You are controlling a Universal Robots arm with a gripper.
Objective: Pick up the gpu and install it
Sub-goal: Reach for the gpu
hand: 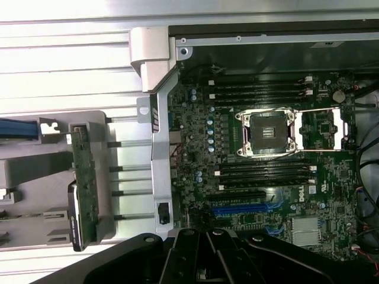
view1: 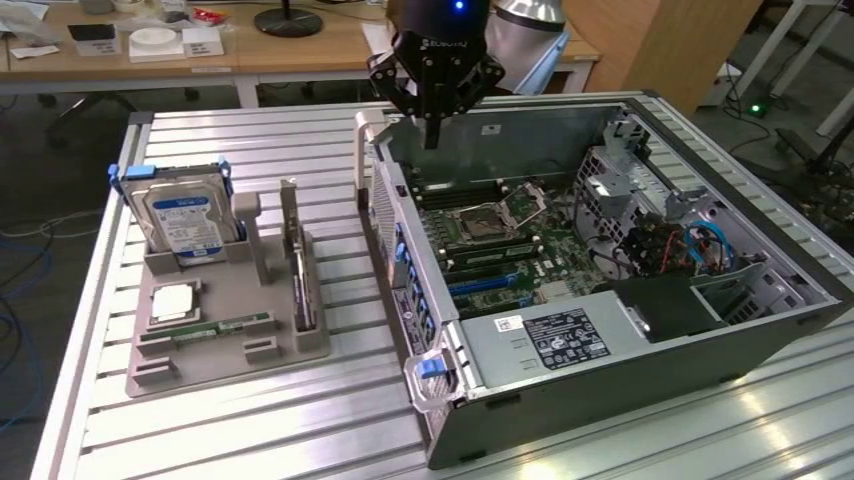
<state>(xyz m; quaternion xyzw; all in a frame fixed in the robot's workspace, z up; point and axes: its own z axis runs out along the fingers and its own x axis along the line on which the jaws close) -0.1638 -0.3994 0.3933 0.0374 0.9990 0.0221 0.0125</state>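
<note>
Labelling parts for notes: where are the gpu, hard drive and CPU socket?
gpu [view1: 303, 290], exterior view, dark board.
hard drive [view1: 184, 225], exterior view, blue label.
CPU socket [hand: 267, 131], wrist view, dark centre.

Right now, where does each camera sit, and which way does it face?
Exterior view: off the arm, raised, looking down across the slatted table at the open computer case and the grey holder with the graphics card and hard drive; the gripper hangs above the case.
Wrist view: on the wrist, looking straight down at the motherboard and the holder; the gripper's dark body shows.
Shared: the motherboard, the graphics card in its holder, the gripper.
</note>
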